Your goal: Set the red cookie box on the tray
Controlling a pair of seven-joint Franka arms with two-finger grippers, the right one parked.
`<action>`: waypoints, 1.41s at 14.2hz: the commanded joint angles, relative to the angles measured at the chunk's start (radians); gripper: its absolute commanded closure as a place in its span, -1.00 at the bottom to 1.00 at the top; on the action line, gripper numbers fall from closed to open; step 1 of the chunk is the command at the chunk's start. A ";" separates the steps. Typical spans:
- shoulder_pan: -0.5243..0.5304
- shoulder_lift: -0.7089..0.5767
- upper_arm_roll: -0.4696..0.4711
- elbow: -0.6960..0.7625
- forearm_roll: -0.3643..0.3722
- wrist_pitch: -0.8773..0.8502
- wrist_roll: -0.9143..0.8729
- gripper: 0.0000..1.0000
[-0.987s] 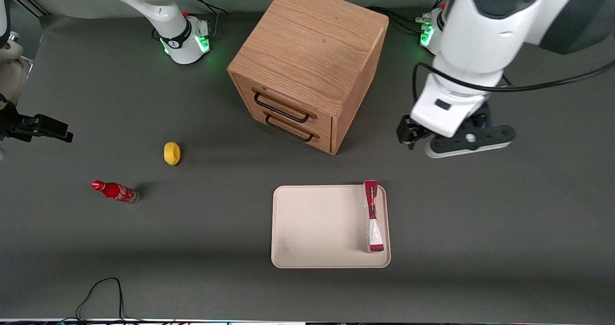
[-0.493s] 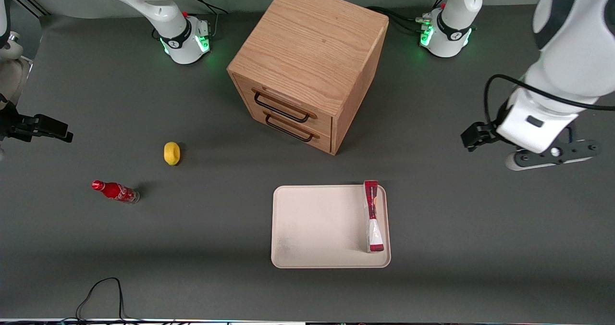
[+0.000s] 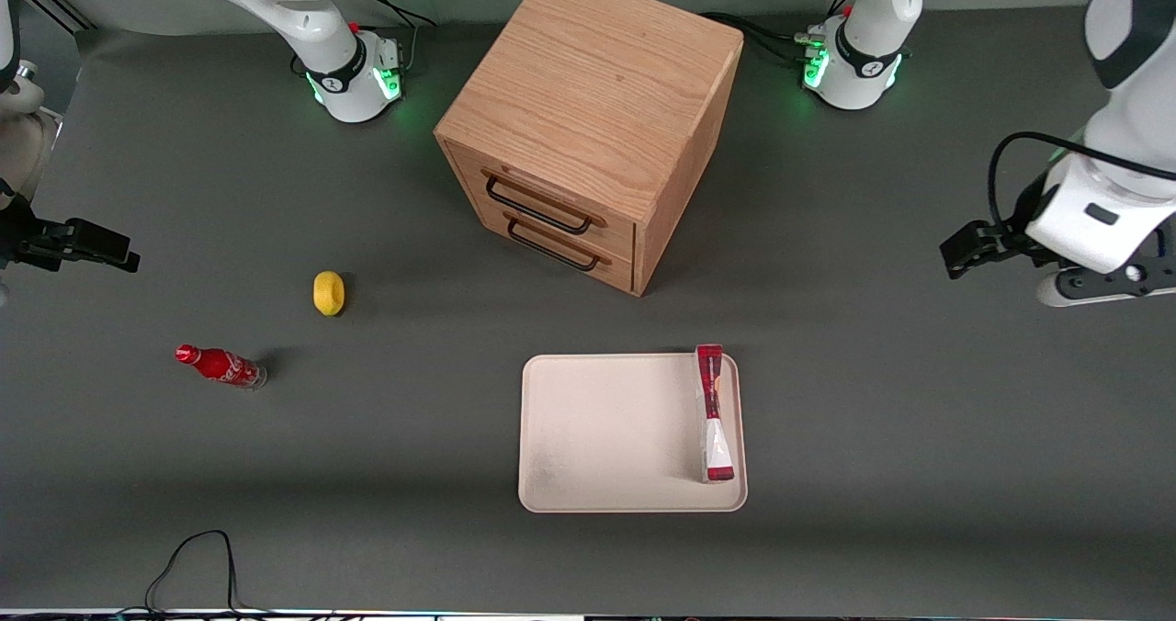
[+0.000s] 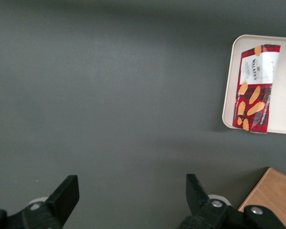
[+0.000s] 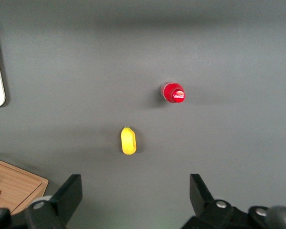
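A: Black fingers point(image 4: 66, 193) of the left gripper point(image 4: 131, 195) stand wide apart, holding nothing and touching nothing; only bare bench point(image 4: 109, 95) shows between them.

B: And the surface?

A: Dark grey bench point(image 3: 919, 437), matte. On it, the cream tray point(image 3: 606, 437) lies nearer the front camera than the wooden cabinet point(image 3: 593, 125). The red cookie box point(image 3: 712, 414) sits inside the tray, standing on a long edge along the tray's side toward the working arm.

B: Same box in the wrist view?

A: Yes: the red cookie box point(image 4: 254, 89), label and biscuit print showing, on the tray point(image 4: 281, 119).

B: Other items?

A: A lemon point(image 3: 328, 292) and a small red bottle point(image 3: 220, 366) lie toward the parked arm's end.

B: Arm pose?

A: The left gripper point(image 3: 960, 255) hangs above the bench at the working arm's end, well apart from the tray, its wrist point(image 3: 1093, 226) angled downward.
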 commanded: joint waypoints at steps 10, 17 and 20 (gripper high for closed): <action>-0.121 -0.046 0.235 0.003 -0.056 -0.031 0.155 -1.00; -0.121 -0.049 0.226 0.009 -0.051 -0.089 0.195 -1.00; -0.120 -0.052 0.226 0.007 -0.054 -0.088 0.227 -1.00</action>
